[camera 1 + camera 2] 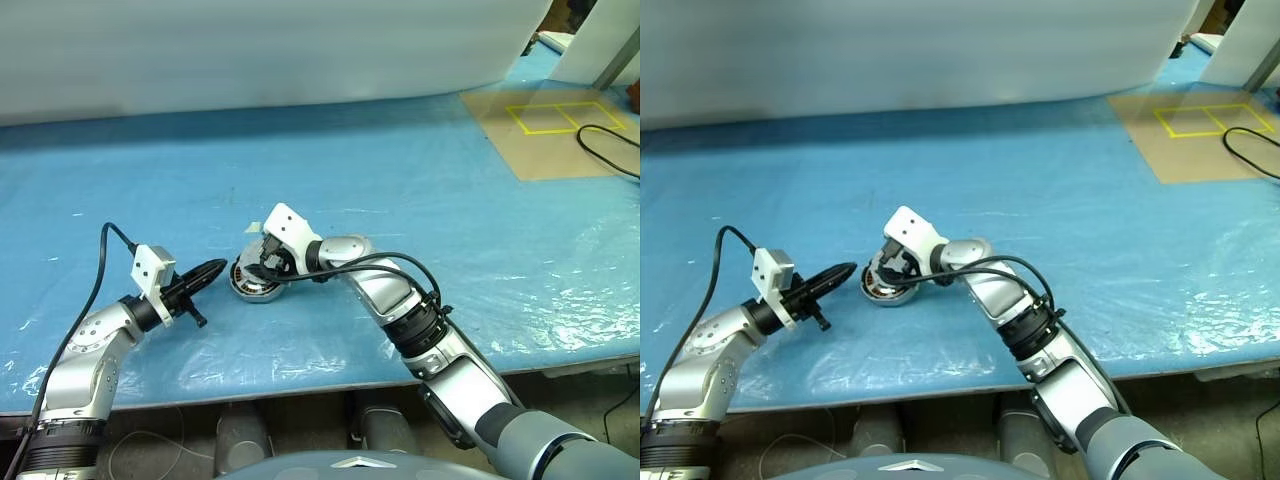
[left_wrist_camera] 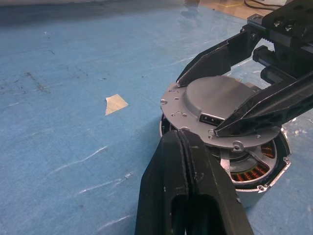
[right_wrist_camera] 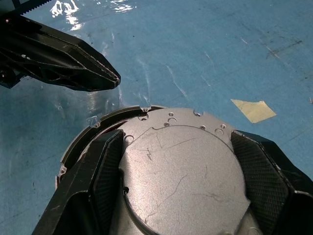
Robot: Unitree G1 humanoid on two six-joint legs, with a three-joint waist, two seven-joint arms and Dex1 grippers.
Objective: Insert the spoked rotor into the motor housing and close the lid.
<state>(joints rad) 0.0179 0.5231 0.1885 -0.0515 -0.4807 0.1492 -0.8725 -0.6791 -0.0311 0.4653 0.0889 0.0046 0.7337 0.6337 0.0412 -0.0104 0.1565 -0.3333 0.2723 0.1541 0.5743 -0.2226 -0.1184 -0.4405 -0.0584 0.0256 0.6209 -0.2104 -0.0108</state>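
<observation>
Resting tilted on motor housing [image 2: 254, 171], lid [image 2: 215, 105] sits clamped edge to edge between right gripper [image 3: 181, 181] jaws; copper windings exposed on one side. Housing near bench [image 1: 420, 180] front centre. Left gripper [image 1: 205, 272] jaws together, tip just beside housing rim. Risk: lid seats crooked or jams if lowered while tilted; housing may slide. Open bench all round; front edge nearby.

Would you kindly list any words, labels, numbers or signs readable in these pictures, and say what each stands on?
No text can be read.
The lid carries a small dark tag with pale marks, too blurred to read.
The brown mat bears yellow taped rectangles only, no lettering.
</observation>
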